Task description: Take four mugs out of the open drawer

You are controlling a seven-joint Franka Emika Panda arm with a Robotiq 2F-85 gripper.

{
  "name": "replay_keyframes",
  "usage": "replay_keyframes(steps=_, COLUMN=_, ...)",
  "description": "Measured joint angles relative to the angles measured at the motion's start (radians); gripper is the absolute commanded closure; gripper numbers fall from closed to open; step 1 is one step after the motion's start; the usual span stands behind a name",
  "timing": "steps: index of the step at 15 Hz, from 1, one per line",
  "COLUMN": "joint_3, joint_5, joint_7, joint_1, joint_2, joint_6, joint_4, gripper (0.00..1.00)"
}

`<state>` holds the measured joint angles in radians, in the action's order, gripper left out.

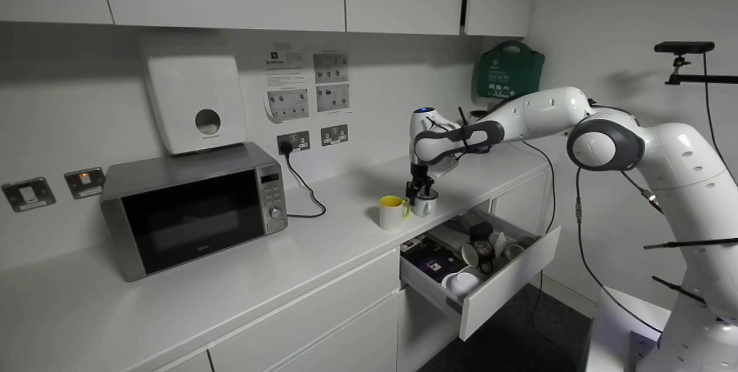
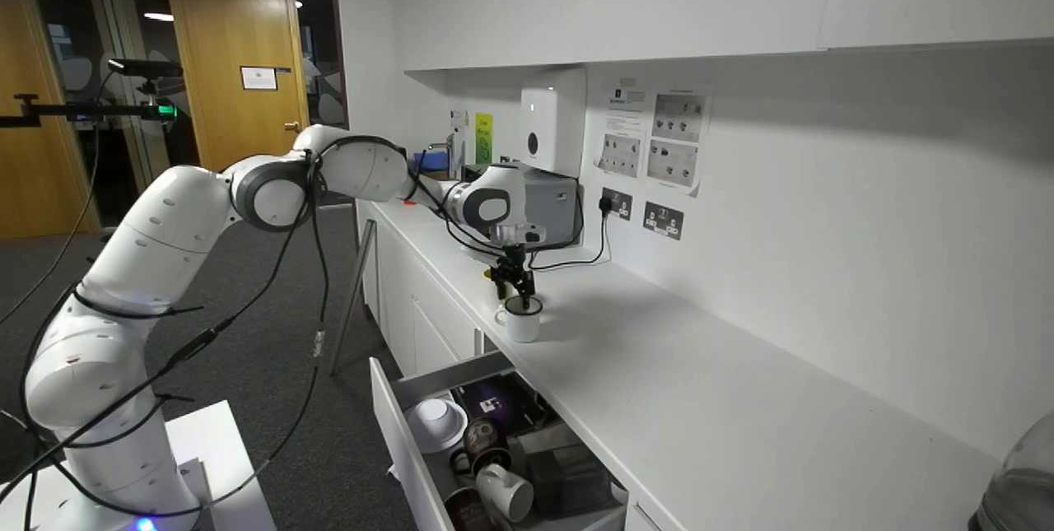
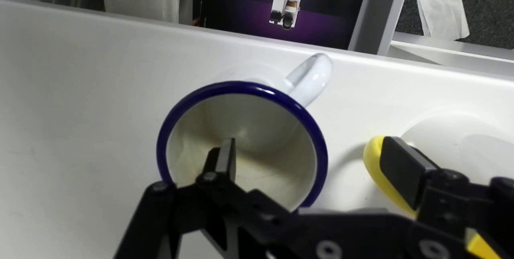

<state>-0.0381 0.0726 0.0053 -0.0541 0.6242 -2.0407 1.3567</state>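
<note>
Ok so fingers [image 3: 405,170] are wide apart, 1 at the mouth of the blue-rimmed mug [image 3: 257,130], yellow-handled mug [image 1: 391,216] right beside it on the bench [image 1: 340,228], drawer [image 1: 510,285] open.

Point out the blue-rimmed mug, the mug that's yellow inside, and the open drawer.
Blue-rimmed mug [image 3: 261,130]: wrist view, on its pale inside.
Mug that's yellow inside [image 1: 391,217]: in an exterior view, on its white outer wall.
Open drawer [image 1: 510,284]: in an exterior view, on its flat white front.
</note>
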Motion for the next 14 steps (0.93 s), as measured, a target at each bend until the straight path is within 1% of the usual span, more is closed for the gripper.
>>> replay_keyframes(steps=10, joint_3=-0.018, joint_5=0.000, joint_7=0.001, joint_1=-0.018, joint_2=-0.015, joint_6=0.000, joint_4=-0.006, gripper=0.00)
replay_keyframes(steps=14, joint_3=-0.032, joint_5=0.000, joint_7=0.003, joint_1=-0.032, joint_2=-0.044, joint_6=0.000, joint_4=-0.004, gripper=0.00)
